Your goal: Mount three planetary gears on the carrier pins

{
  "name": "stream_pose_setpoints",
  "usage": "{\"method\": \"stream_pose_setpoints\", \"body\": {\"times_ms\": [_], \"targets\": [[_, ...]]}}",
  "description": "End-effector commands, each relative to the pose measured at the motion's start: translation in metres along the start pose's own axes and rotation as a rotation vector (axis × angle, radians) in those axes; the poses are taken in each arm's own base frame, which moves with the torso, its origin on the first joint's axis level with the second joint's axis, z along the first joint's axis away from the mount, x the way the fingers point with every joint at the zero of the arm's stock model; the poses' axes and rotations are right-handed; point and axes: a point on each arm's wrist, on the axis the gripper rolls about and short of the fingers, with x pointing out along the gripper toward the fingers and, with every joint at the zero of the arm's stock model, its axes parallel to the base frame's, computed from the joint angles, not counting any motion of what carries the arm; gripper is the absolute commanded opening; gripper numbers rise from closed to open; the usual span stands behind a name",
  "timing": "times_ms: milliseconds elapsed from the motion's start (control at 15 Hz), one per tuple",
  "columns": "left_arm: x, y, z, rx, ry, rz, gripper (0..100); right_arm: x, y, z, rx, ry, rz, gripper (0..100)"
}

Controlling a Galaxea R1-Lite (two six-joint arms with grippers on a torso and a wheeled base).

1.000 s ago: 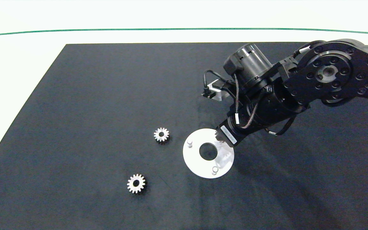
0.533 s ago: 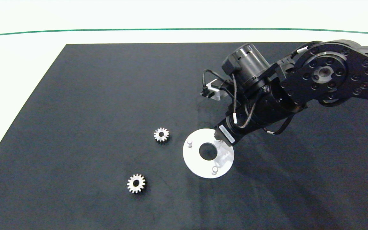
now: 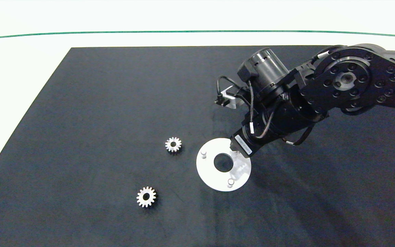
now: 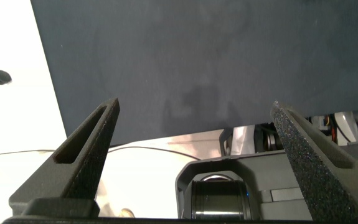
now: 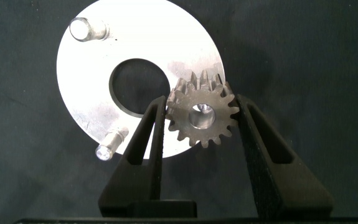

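Two planetary gears lie loose on the black mat, one (image 3: 173, 144) just left of the white disc (image 3: 211, 176) and one (image 3: 146, 196) nearer the front. A third gear (image 5: 202, 116) is flat between the fingers of my right gripper (image 5: 200, 102), which is shut on it over the disc's (image 5: 166, 37) right side. Two carrier pins (image 5: 84, 28) (image 5: 107, 149) stand bare; the third is hidden under the held gear. In the head view my right gripper (image 3: 239, 164) covers that gear. My left gripper (image 4: 194, 112) is open and holds nothing, off at the mat's edge.
The black mat (image 3: 97, 103) covers most of the white table (image 3: 12, 68). The right arm's wrist and elbow (image 3: 341, 82) hang over the mat's back right. A cable loop and a small camera bracket (image 3: 226, 97) stick out from the wrist.
The right arm's upper joints have drifted a little to the left. The gripper with its gear has hardly moved over the disc. Both loose gears lie where they were.
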Motion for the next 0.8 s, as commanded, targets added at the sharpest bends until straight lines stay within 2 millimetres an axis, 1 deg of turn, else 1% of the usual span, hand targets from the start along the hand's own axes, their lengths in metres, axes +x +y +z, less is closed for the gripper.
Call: {"method": "stream_pose_setpoints", "body": {"times_ms": [67,400,800], "targets": [[-0.0014,0.0004,0.0019,0.001,-0.001,0.001,100,-0.0030,-0.0008,-0.0011,-0.002,0.004,-0.002,7],[-0.0022,0.0005,0.0020,-0.001,-0.006,0.002,100,-0.0032,-0.0011,-0.0031,-0.005,0.024,-0.002,7],[-0.0031,0.0008,0.0035,-0.002,-0.011,0.002,100,-0.0027,-0.0016,0.0011,0.000,0.009,-0.004,7]]}}
